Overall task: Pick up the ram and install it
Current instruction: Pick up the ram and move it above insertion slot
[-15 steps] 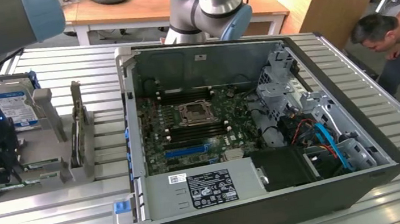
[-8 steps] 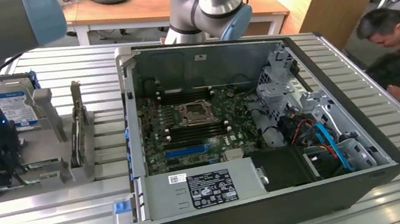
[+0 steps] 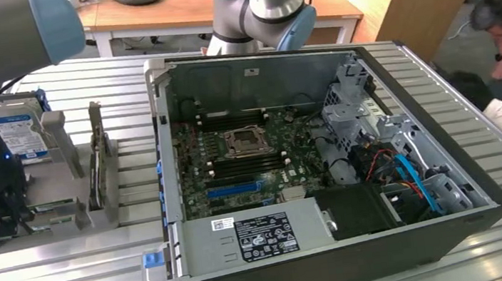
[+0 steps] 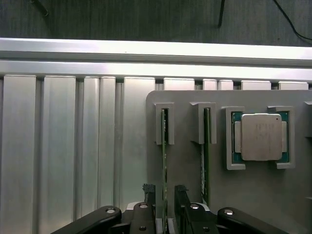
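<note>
the jaws are standing released, one on each side of the ram [image 4: 165, 146], with small gaps. the ram, a thin green stick, is standing on its edge in a slot of the grey holder [image 4: 253, 195]. a second stick [image 4: 205, 156] and a silver processor [image 4: 262, 136] are sitting beside it. the ribbed metal table [image 4: 58, 146] is carrying everything. farther off, the open computer case [image 3: 253, 75] is showing a label [image 3: 262, 234] too small to read.
</note>
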